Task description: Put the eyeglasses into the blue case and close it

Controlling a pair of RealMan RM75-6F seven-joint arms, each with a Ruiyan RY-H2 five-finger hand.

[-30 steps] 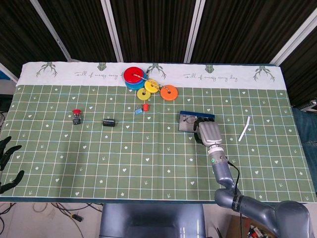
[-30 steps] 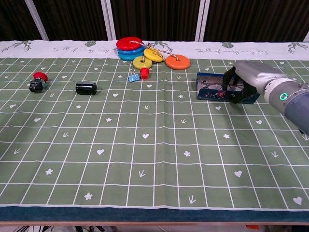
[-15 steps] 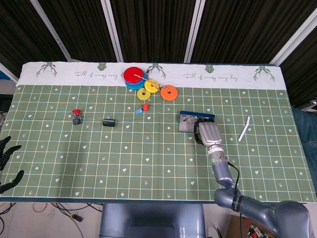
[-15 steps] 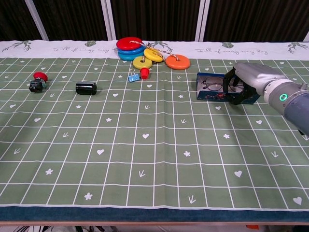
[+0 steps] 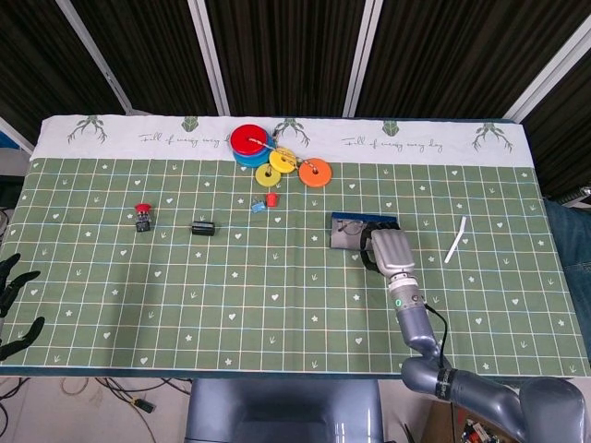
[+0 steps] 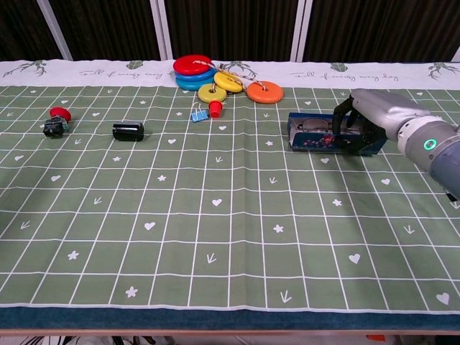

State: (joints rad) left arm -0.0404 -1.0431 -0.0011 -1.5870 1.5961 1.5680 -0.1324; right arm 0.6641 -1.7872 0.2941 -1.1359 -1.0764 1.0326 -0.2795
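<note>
The blue case [image 5: 349, 231] [image 6: 310, 135] lies right of the table's middle. It is still open, with its inside showing. The eyeglasses [image 6: 309, 126] show faintly inside it in the chest view; in the head view they show in part. My right hand [image 5: 389, 247] [image 6: 363, 116] grips the case's right end, with its fingers curled over the lid. My left hand [image 5: 13, 293] hangs off the table's near left edge, fingers spread and holding nothing.
Stacked coloured rings [image 5: 251, 143] with loose yellow and orange ones sit at the back centre. A red and blue clip [image 5: 266, 202], a black cylinder [image 5: 203, 228] and a red-topped button [image 5: 142, 218] lie to the left. A white strip [image 5: 454, 239] lies right of the case.
The case is still open, and the eyeglasses still show. The case has slid slightly left under my right hand. The left hand has not moved.
</note>
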